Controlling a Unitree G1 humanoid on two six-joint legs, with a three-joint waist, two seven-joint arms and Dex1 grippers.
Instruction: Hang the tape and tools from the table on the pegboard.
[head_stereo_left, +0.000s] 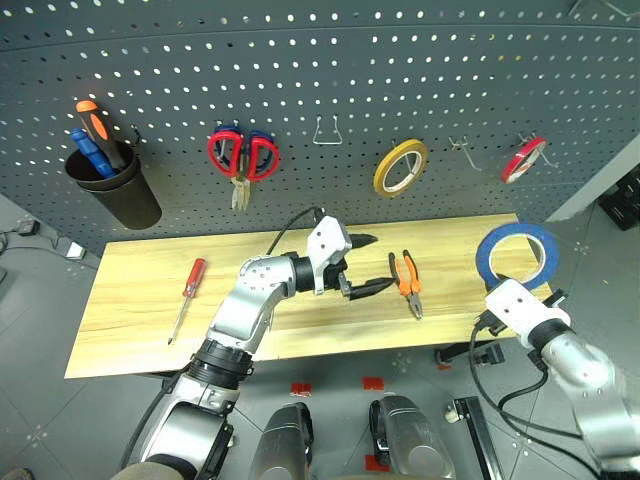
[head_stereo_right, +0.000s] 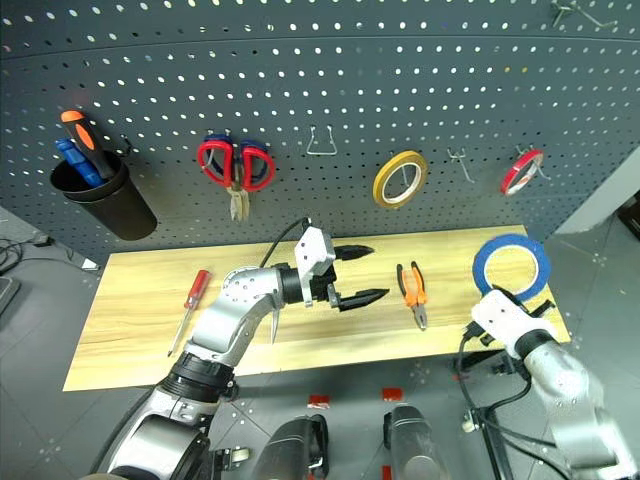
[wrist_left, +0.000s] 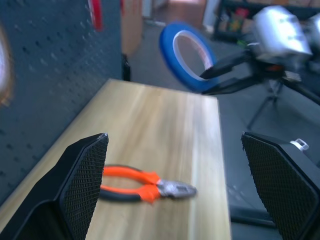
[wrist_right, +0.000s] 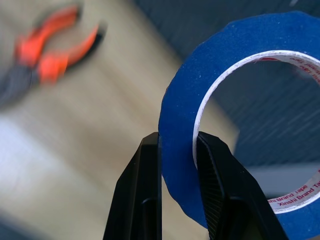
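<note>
Blue tape (head_stereo_left: 517, 253) upright off the table (head_stereo_left: 140, 320); pliers (head_stereo_left: 409, 282) and red-handled screwdriver (head_stereo_left: 187, 297) flat on it.

Pliers (wrist_right: 45, 50) blurred; blue tape (wrist_right: 240, 100) cut off.

Light: was even and bright, with a pale glare patch on the table (head_stereo_left: 140, 320).
Shadows: lay soft under the left gripper (head_stereo_left: 362, 265).
Edges: the pegboard (head_stereo_left: 400, 70) hole rows bowed.
Blur: the pliers (wrist_right: 47, 52) beyond the sharp blue tape (wrist_right: 182, 130) were smeared.
</note>
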